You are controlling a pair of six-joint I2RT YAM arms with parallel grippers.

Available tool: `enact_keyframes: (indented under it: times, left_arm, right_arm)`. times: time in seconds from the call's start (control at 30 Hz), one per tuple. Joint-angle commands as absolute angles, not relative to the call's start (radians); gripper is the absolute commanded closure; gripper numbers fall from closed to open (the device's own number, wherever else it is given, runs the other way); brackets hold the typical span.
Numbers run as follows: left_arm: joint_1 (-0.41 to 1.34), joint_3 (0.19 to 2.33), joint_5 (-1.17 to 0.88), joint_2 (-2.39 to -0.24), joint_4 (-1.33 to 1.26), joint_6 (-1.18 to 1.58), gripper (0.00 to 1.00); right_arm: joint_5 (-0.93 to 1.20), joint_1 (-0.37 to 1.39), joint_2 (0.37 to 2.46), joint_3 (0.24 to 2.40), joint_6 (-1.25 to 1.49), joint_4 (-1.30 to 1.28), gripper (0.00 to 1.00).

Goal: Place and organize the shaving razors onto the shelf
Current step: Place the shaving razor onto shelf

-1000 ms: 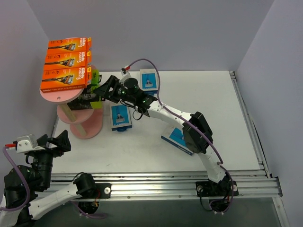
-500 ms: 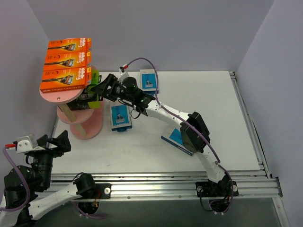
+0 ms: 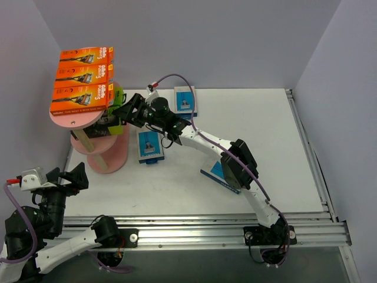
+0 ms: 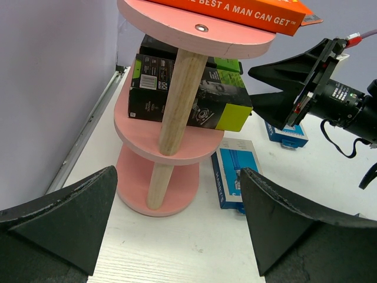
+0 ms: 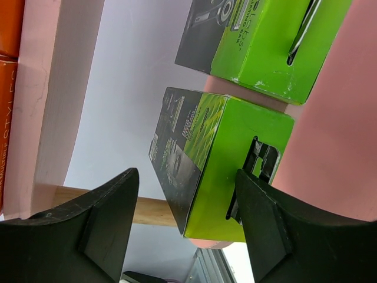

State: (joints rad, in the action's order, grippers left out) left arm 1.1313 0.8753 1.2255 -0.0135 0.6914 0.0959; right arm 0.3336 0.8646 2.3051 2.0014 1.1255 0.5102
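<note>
The pink shelf [image 3: 72, 122] stands at the far left. Three orange razor packs [image 3: 82, 87] lie on its top board. Two black-and-lime packs [image 3: 116, 121] lie on the middle board [image 4: 171, 154]. My right gripper [image 3: 122, 112] is open at that board's right edge, and one jaw's tip is at the lime end of the nearer black pack [image 5: 235, 147] with the other jaw off to one side. The second black pack [image 5: 265, 47] lies behind it. Three blue packs lie on the table. My left gripper [image 3: 66, 175] is open and empty, near the front left, facing the shelf.
One blue pack [image 3: 149, 146] lies just right of the shelf base, another [image 3: 185, 100] at the back, and a third [image 3: 219, 171] lies partly under the right arm. A metal rail [image 3: 235, 227] runs along the table's near edge. Grey walls close in the left and back.
My right gripper has moved a little left, closer onto the shelf's middle board and the black pack. The left arm has not moved.
</note>
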Motion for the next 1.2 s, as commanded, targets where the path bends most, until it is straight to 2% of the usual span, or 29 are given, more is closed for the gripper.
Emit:
enact_keyframes:
  times: [0.0, 1.17]
  left_arm:
    - [1.155, 0.877, 1.223, 0.035, 0.669, 0.084, 0.06]
    - [1.155, 0.877, 1.224, 0.034, 0.670, 0.086, 0.06]
  right_arm:
    - [0.357, 0.868, 2.307, 2.046, 1.131, 0.557, 0.38]
    - [0.351, 0.888, 2.217, 1.927, 1.127, 0.600, 0.39]
